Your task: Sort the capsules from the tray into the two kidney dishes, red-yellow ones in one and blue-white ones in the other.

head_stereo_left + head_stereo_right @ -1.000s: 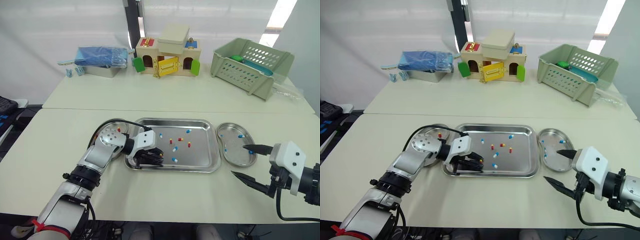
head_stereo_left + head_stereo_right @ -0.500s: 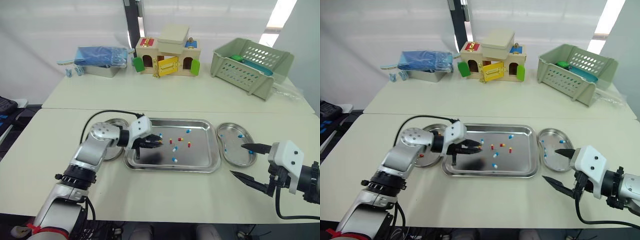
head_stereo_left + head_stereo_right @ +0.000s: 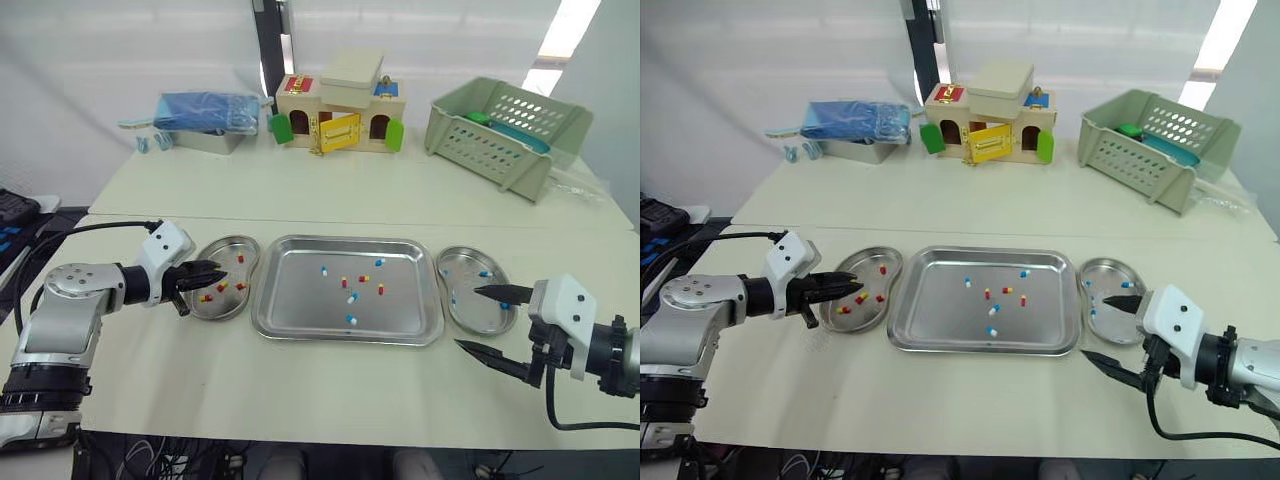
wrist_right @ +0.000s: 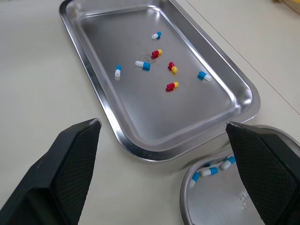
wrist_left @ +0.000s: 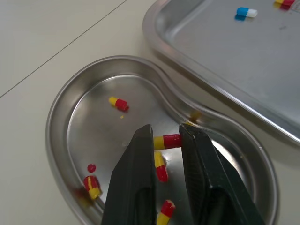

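red-yellow capsule [image 5: 166, 141] pinched crosswise between left fingers [image 5: 138, 178], over kidney dish [image 5: 84, 126]

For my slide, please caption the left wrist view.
Left claw grips a red-yellow capsule over the kidney dish, beside the tray.

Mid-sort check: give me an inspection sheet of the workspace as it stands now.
Surface: two cream tables butted together, with the seam behind the tray.
Job's things: tray holds four blue-white capsules and three red-yellow capsules. Left kidney dish holds red-yellow ones; right kidney dish holds blue-white ones.
Clutter: wooden latch house, green basket and metal tin with blue bag on the far table.
Grippers: left gripper is over the left dish, shut on one red-yellow capsule. Right gripper is open at the right dish's near edge.
Cables: black cable at the left arm, another at the right.
Surroundings: white curtain.
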Tool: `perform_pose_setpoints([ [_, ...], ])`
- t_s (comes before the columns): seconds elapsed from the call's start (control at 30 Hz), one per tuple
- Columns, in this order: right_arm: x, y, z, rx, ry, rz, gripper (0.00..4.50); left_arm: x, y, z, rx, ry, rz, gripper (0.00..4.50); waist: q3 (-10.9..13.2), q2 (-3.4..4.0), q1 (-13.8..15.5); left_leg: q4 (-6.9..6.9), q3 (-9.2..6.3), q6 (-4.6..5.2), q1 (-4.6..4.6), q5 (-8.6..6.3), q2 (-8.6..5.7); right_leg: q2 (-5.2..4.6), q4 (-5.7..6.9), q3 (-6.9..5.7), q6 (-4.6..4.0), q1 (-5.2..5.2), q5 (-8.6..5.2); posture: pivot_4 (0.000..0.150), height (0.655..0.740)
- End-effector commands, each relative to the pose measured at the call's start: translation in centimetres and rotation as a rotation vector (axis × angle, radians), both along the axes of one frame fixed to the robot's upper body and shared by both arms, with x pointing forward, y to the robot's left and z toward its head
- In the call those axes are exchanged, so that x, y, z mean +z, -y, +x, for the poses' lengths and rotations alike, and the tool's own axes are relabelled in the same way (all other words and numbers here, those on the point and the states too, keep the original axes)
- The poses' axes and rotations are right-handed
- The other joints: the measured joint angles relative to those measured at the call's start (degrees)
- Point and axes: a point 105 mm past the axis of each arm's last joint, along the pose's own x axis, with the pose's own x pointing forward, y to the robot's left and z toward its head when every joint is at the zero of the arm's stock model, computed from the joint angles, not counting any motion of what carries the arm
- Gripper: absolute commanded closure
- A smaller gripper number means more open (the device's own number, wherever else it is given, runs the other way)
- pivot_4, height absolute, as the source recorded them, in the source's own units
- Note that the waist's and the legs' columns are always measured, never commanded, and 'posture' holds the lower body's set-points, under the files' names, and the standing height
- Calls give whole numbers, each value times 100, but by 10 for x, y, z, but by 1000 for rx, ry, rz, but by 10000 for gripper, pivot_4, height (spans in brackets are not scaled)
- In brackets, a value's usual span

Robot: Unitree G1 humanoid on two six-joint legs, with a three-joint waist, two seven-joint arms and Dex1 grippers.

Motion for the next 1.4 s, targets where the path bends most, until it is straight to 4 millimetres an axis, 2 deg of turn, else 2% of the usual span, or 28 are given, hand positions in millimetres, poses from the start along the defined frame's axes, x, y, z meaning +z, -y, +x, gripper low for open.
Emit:
perform_pose_setpoints([
  [0.03, 7, -3, 2, 24, 35, -1, 0, 5, 1, 8, 8, 43, -2, 40345, 0, 0, -3, 0, 1, 0, 0, 0, 0, 0, 0, 1, 0, -1, 0, 1500, 7400],
  [0.17, 6, -3, 3, 30, 34, -1, 0, 4, 1, 11, 11, 41, -13, 40345, 0, 0, -21, 0, 1, -2, -3, 1, 1, 0, 2, 0, 0, -6, 0, 1500, 7400],
  [0.23, 6, -3, 2, 31, 33, -2, 0, 6, 1, 12, 11, 43, -13, 33320, 0, 0, -28, 0, 1, -2, -3, 1, 1, 0, 3, 0, 0, -7, 0, 1500, 7400],
  [0.27, 6, -3, 2, 32, 33, -2, 0, 7, 0, 12, 11, 45, -13, 31472, 0, 0, -36, 0, 1, -2, -3, 1, 1, 0, 3, 1, 0, -7, 0, 1500, 7400],
  [0.47, 7, -3, 2, 31, 32, -3, 0, 23, -6, 10, 23, 76, -20, 12924, 0, 0, -56, 0, 0, -2, -2, 1, 2, 1, 6, 1, 0, -7, 0, 1500, 7400],
  [0.6, 7, -1, 1, 27, 29, -5, 0, 32, -7, -2, 1, 77, -21, 412, 0, 0, -65, -1, 1, -3, -2, 2, 2, 1, 6, 2, 0, -9, 0, 1500, 7400],
  [0.77, 6, 2, -1, 25, 23, -9, 0, 46, -5, -35, -62, 64, -44, 412, 0, 0, -66, -4, 3, -2, -3, 1, 4, 1, 5, 5, 0, -11, 0, 1500, 7400],
  [0.97, 9, 3, -2, 37, 16, 14, 0, 46, -1, -80, -92, 36, -142, 412, 0, 1, -55, -5, 6, 2, -1, -1, 7, 1, 6, 7, 0, -9, 0, 1500, 7400],
  [1.1, 7, 4, -2, 46, 2, 25, 0, 26, -14, -116, -47, -49, -123, 412, 0, 0, -77, -10, 18, 3, 5, -2, 11, 2, 3, 16, -1, -9, 0, 1500, 7400],
  [1.23, -1, 8, 0, 49, -28, 29, 0, 7, -29, -127, 31, -78, -137, 412, -2, -2, 10, -8, 14, 4, 9, -3, 9, 2, 4, 12, -1, -3, 0, 1500, 7400],
  [1.4, -5, 12, 3, 54, -43, 18, 0, -12, -34, -143, 65, -116, -125, 412, -3, -4, 71, -10, 15, 8, 12, -6, 7, 0, -7, 12, -1, 6, 0, 1500, 7400],
])
